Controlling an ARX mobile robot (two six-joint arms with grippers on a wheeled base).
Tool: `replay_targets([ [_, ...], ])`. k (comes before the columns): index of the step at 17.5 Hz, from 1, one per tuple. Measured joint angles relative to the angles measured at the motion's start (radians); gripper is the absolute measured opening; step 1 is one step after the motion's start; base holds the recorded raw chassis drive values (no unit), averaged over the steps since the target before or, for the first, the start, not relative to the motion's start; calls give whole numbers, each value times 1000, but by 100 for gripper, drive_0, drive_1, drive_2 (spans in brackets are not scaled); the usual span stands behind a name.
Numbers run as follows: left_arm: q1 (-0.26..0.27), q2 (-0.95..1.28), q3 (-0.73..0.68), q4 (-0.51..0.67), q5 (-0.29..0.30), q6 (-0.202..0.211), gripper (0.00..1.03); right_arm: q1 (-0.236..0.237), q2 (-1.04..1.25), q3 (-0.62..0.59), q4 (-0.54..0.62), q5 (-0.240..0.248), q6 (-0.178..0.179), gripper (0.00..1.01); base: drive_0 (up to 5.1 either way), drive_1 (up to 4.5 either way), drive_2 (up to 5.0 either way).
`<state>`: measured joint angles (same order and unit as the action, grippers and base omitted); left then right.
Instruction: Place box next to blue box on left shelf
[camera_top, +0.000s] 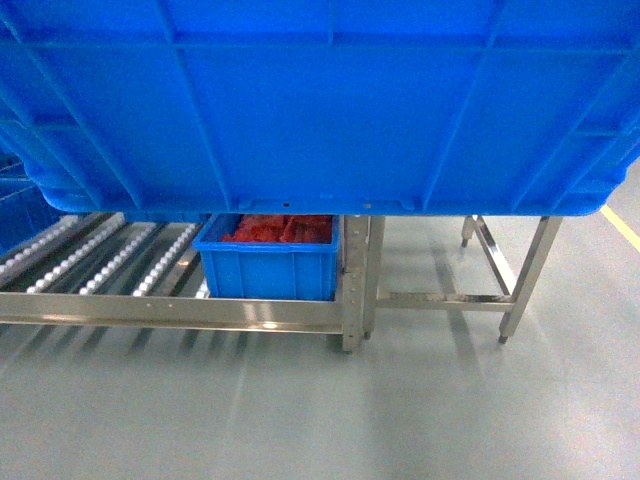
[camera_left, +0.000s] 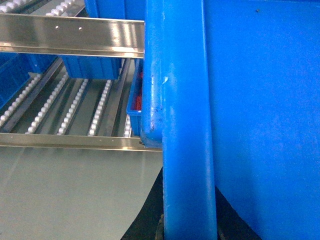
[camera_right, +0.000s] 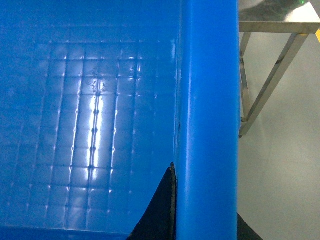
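Note:
The box (camera_top: 320, 100), a large bright blue ribbed crate, hangs in the air and fills the top half of the head view. Neither gripper shows there. My left gripper (camera_left: 189, 230) is shut on the box's thick left rim (camera_left: 180, 100), a black finger on each side. My right gripper (camera_right: 205, 220) is shut on the right rim (camera_right: 207, 100), beside the smooth gridded inside (camera_right: 90, 125). Below the box, the smaller blue box (camera_top: 268, 265) with red contents sits at the right end of the left shelf (camera_top: 150, 310). White roller lanes (camera_top: 110, 255) lie bare to its left.
A second steel frame (camera_top: 510, 290) stands on the grey floor right of the shelf's end post (camera_top: 356, 290). More blue crates (camera_top: 20, 215) sit at the shelf's far left. An upper steel rail (camera_left: 70, 35) crosses above the rollers. A yellow floor line (camera_top: 622, 228) runs at far right.

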<state>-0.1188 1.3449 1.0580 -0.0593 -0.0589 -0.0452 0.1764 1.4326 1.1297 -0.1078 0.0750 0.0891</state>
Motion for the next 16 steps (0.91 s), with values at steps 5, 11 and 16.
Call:
replay_targets([
  [5, 0, 0, 0, -1, 1, 0, 5, 0, -1, 0, -3, 1, 0, 7, -501, 245, 245],
  [11, 0, 0, 0, 0, 0, 0, 5, 0, -1, 0, 1, 0, 0, 7, -508, 238, 238],
  [16, 0, 0, 0, 0, -2, 0, 5, 0, -1, 0, 4, 0, -1, 7, -497, 248, 248],
])
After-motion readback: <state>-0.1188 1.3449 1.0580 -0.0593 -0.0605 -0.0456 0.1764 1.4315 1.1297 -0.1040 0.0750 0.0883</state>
